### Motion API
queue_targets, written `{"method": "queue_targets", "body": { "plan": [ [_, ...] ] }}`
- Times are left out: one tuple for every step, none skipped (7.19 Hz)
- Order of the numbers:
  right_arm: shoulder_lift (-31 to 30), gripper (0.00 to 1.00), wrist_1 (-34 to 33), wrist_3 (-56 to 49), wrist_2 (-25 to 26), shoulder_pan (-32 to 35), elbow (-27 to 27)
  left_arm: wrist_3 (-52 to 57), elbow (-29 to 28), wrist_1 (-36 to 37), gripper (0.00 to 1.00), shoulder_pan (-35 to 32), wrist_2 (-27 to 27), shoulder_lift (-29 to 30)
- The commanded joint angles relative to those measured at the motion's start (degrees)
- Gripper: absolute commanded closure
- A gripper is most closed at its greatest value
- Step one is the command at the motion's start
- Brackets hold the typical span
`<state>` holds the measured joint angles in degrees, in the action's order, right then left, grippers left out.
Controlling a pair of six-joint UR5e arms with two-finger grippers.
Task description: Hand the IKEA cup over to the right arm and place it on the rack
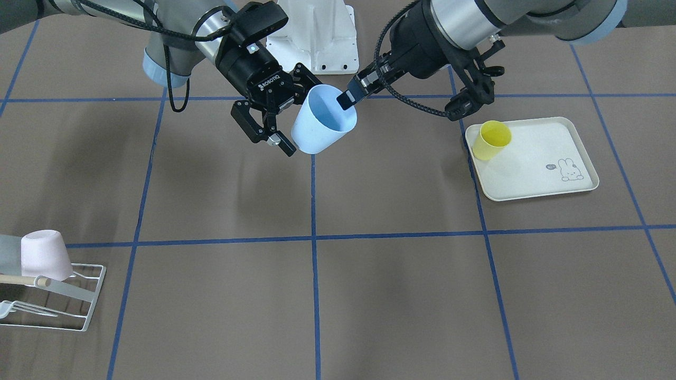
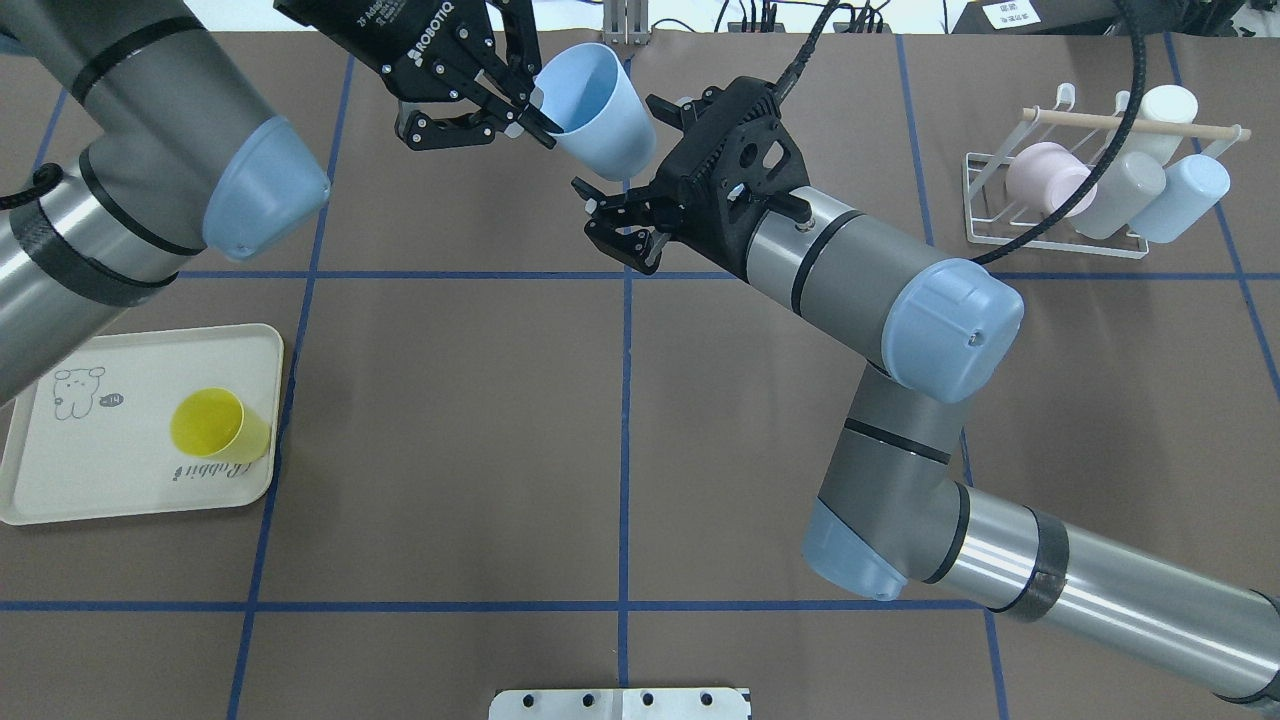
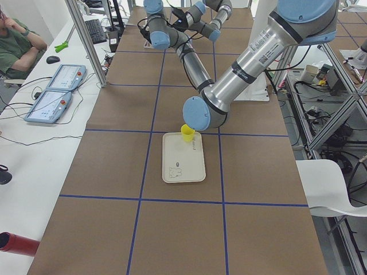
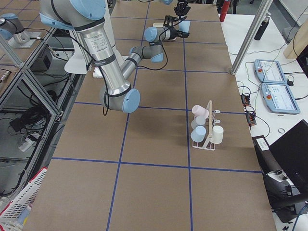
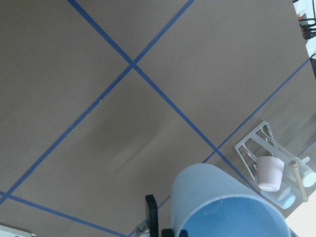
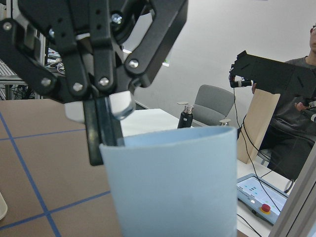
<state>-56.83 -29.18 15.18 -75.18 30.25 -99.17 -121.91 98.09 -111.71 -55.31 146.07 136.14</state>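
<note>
The pale blue IKEA cup (image 1: 322,126) hangs tilted high above the table's middle, mouth up; it also shows overhead (image 2: 600,110). My left gripper (image 1: 347,99) is shut on its rim, also seen overhead (image 2: 535,118), in the right wrist view (image 6: 106,133) and, low down, in the left wrist view (image 5: 158,224). My right gripper (image 1: 302,116), marked ROBOTIQ, is open, its fingers spread on either side of the cup's wall; I cannot tell whether they touch. The white wire rack (image 2: 1050,238) with its wooden dowel (image 2: 1130,120) stands at the table's right end.
The rack (image 1: 79,295) holds a pink cup (image 2: 1045,175) and three other pale cups. A cream rabbit-print tray (image 2: 120,470) at the left end carries a yellow cup (image 2: 215,425). Blue tape lines cross the brown table. An operator sits beside the table.
</note>
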Motion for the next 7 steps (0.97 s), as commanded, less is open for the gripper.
{"method": "queue_targets", "body": {
  "plan": [
    [-0.04,0.3,0.0,-0.42,0.12,-0.19,0.03,0.0,0.0,0.0,1.0,0.03,-0.08,0.0],
    [-0.21,0.44,0.0,-0.42,0.21,-0.19,-0.06,0.0,0.0,0.0,1.0,0.03,0.01,0.0],
    [-0.3,0.52,0.0,-0.33,0.29,-0.19,-0.15,0.09,0.0,0.0,0.59,0.03,-0.08,0.0],
    [-0.56,0.54,-0.09,-0.24,0.3,-0.28,0.03,0.79,0.0,-2.17,0.01,0.37,-0.17,-0.09],
    [-0.83,0.54,-0.09,-0.24,0.3,-0.28,0.03,0.97,0.0,-2.98,0.0,0.38,-0.17,-0.26],
    [-0.92,0.54,-0.09,-0.33,0.21,-0.19,0.03,0.97,0.17,-2.99,0.0,0.12,-0.08,-0.26],
    [-0.92,0.54,-0.7,-0.33,0.21,-0.19,-0.06,1.93,0.35,-2.99,0.0,-0.23,0.01,-0.35]
  ]
}}
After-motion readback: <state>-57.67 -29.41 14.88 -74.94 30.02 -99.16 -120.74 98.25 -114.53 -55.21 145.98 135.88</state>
